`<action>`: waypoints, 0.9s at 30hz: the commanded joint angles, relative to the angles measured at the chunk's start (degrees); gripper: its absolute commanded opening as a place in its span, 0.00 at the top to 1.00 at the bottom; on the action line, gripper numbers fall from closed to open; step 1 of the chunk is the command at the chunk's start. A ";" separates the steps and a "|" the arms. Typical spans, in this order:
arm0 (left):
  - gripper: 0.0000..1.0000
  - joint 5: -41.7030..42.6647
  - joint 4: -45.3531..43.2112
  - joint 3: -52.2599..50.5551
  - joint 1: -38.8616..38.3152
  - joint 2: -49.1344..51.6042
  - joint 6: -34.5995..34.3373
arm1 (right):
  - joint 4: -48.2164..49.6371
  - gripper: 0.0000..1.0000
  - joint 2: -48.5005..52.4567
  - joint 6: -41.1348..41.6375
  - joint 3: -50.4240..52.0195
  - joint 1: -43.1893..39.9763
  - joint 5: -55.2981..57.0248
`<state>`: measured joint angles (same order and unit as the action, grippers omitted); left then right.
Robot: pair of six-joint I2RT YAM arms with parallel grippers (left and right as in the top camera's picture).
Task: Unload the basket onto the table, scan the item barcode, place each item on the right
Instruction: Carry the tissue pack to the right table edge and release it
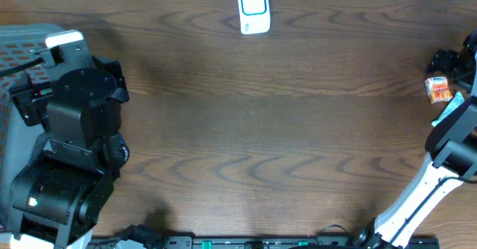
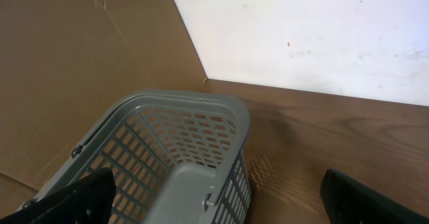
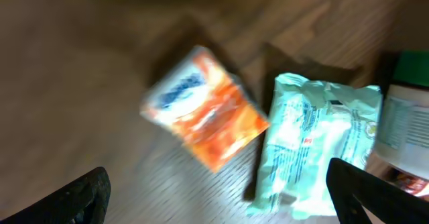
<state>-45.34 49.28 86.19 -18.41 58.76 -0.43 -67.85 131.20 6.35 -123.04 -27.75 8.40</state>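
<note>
Flanking the dark wooden table (image 1: 253, 130), left hand (image 2: 218, 200) and right hand (image 3: 218, 194) hang released

Shop checkout bench — grey shopping basket (image 2: 221, 102), white scanner (image 1: 253, 9), packaged snacks (image 3: 204, 110).

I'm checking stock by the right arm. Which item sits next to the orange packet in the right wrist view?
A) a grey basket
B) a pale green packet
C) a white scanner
B: the pale green packet lies beside the orange packet in that view.
</note>
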 commanded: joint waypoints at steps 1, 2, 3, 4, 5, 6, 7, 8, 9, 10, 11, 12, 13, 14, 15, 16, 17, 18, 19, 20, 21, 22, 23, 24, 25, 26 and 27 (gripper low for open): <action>0.02 -0.17 0.00 0.28 0.24 -0.04 -0.72 | 0.15 0.01 -11.19 0.26 -1.57 3.28 -1.95; 0.02 -0.17 0.00 0.28 0.24 -0.04 -0.72 | 0.15 0.01 -14.62 0.26 -1.57 4.37 -5.01; 0.02 -0.17 0.00 0.28 0.24 -0.04 -0.72 | 0.07 0.01 -15.76 0.26 -1.57 4.66 -6.21; 0.02 -0.17 -0.02 0.28 0.24 -0.04 -0.72 | -0.20 0.01 -17.79 0.26 -1.57 5.29 -8.33; 0.02 -0.17 0.00 0.28 0.24 -0.04 -0.72 | -0.81 0.01 -20.39 0.28 -1.57 5.99 -10.88; 0.02 -0.17 -0.02 0.28 0.24 -0.04 -0.72 | -1.60 0.01 -22.25 0.28 -1.57 6.56 -12.63; 0.02 -0.17 0.00 0.28 0.24 -0.04 -0.72 | -2.34 0.01 -24.55 0.28 -1.57 7.17 -14.45; 0.02 -0.17 0.00 0.28 0.24 -0.04 -0.72 | -2.80 0.01 -26.01 0.28 -1.57 7.58 -15.34; 0.02 -0.17 0.00 0.28 0.24 -0.04 -0.72 | -3.63 0.01 -28.20 0.28 -1.57 8.11 -16.55; 0.02 -0.17 0.00 0.28 0.24 -0.04 -0.72 | -4.31 0.01 -30.16 0.28 -1.57 8.50 -17.35; 0.03 -0.17 0.00 0.28 0.24 -0.04 -0.72 | -4.76 0.01 -31.93 0.28 -1.57 8.85 -17.88; 0.02 -0.17 0.00 0.28 0.24 -0.04 -0.72 | -5.22 0.01 -34.07 0.31 -1.57 9.11 -18.29; 0.02 -0.17 0.00 0.28 0.24 -0.04 -0.72 | -5.73 0.01 -36.17 0.48 -1.57 9.40 -18.67; 0.02 -0.17 0.00 0.28 0.24 -0.04 -0.72 | -6.27 0.01 -38.36 0.48 -1.57 9.46 -19.30; 0.02 -0.17 0.00 0.28 0.24 -0.04 -0.72 | -6.78 0.01 -40.37 0.50 -1.57 9.49 -19.63; 0.02 -0.17 -0.02 0.28 0.24 -0.02 -0.72 | -7.50 0.01 -42.62 0.50 -1.57 9.46 -19.80; 0.02 -0.17 0.00 0.28 0.24 -0.04 -0.72 | -8.28 0.01 -44.61 0.50 -1.57 9.46 -19.93; 0.02 -0.17 0.00 0.28 0.24 -0.04 -0.72 | -9.14 0.01 -46.75 0.48 -1.57 9.46 -19.91; 0.02 -0.17 0.00 0.28 0.24 -0.04 -0.72 | -9.90 0.01 -48.81 0.50 -1.57 9.46 -19.91; 0.02 -0.17 -0.02 0.28 0.24 -0.04 -0.72 | -10.47 0.01 -50.45 0.50 -1.57 9.46 -19.93; 0.02 -0.17 0.00 0.28 0.24 -0.02 -0.72 | -10.99 0.01 -52.19 0.50 -1.57 9.46 -19.93; 0.02 -0.17 0.00 0.28 0.24 -0.04 -0.72 | -11.54 0.01 -54.14 0.50 -1.57 9.46 -19.93; 0.02 -0.17 0.00 0.28 0.24 -0.04 -0.72 | -12.04 0.01 -56.02 0.46 -1.57 9.46 -19.91; 0.02 -0.17 -0.02 0.28 0.24 -0.04 -0.72 | -12.39 0.01 -57.55 0.46 -1.57 9.46 -19.87; 0.02 -0.17 0.00 0.28 0.24 -0.04 -0.72 | -12.83 0.01 -59.80 0.46 -1.57 9.46 -19.89; 0.02 -0.17 0.00 0.28 0.24 -0.04 -0.72 | -13.00 0.01 -61.46 0.46 -1.57 9.46 -19.89; 0.02 -0.17 0.00 0.28 0.24 -0.04 -0.72 | -13.00 0.01 -62.95 0.46 -1.55 9.46 -19.89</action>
<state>-45.34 49.28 86.19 -18.41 58.76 -0.43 -80.38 71.99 6.52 -124.16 -18.87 -10.79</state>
